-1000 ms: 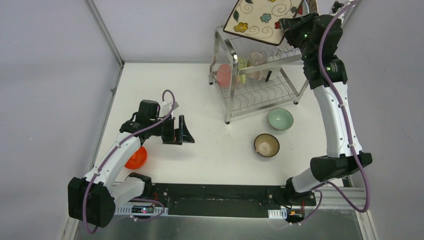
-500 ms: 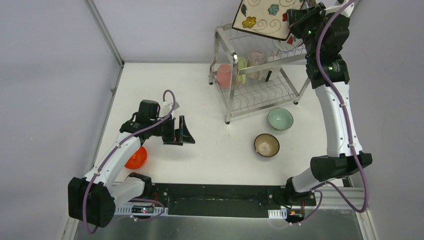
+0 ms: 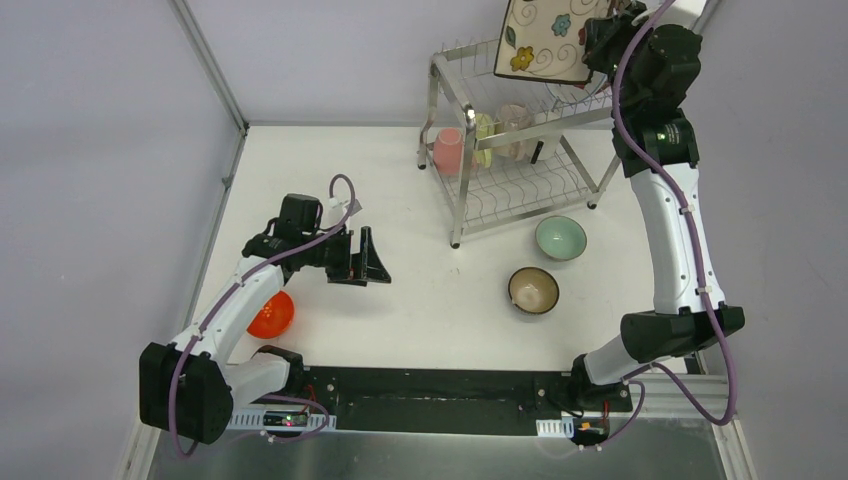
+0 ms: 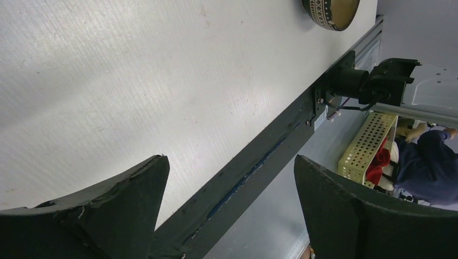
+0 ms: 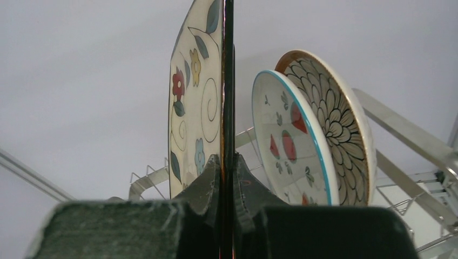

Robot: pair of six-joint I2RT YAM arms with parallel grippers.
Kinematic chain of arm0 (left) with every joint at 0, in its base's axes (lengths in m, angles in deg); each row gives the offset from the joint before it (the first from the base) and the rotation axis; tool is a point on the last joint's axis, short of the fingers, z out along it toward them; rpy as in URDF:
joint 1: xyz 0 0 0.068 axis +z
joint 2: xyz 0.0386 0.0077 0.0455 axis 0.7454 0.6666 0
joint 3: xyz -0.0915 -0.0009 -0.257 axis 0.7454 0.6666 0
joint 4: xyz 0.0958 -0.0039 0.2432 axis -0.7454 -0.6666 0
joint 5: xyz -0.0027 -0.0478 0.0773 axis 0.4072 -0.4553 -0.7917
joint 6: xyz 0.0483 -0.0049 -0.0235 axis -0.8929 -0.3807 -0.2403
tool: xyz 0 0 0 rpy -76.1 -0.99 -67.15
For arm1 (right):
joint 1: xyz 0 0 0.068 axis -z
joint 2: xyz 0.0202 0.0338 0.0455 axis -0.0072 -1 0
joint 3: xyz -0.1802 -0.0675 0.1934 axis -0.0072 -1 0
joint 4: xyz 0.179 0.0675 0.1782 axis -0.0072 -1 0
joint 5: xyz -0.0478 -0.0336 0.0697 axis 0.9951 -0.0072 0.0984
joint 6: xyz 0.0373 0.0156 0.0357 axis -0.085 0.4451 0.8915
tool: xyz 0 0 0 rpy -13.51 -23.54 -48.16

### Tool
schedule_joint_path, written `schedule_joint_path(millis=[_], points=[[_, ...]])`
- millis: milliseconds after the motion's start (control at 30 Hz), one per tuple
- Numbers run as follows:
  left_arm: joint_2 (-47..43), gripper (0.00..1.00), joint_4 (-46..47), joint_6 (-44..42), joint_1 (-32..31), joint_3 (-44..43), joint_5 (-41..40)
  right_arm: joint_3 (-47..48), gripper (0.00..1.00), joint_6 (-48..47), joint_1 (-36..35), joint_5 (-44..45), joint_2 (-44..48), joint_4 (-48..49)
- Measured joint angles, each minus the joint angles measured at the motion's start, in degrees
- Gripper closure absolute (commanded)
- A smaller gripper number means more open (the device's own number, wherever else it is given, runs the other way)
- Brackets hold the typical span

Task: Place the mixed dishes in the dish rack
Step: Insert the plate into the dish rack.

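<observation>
Two plates, the white plate (image 5: 289,145) and the petal-pattern plate (image 5: 330,121), are seen standing on edge in the upper tier of the dish rack (image 3: 520,185). The square floral plate (image 5: 197,108) is held upright just beside them, clamped at its edge by the right gripper (image 5: 227,162). The left gripper (image 4: 228,162) is spread wide, empty, over the table (image 3: 440,300), near the orange bowl (image 3: 272,315).

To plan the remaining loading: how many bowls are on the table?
3: orange bowl beneath the left arm, mint bowl and brown bowl before the dish rack; others may be hidden.
</observation>
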Motion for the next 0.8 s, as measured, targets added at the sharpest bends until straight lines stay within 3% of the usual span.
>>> schedule_joint_path(millis=[467, 800], points=[[0.1, 0.11, -0.1, -2.1, 0.0, 0.0, 0.0, 3.0, 1.0, -14.1, 0.0, -2.1, -2.9, 0.9], [1.2, 0.11, -0.2, -2.9, 0.0, 0.0, 0.0, 9.5, 1.0, -21.1, 0.0, -7.6, -3.5, -8.0]])
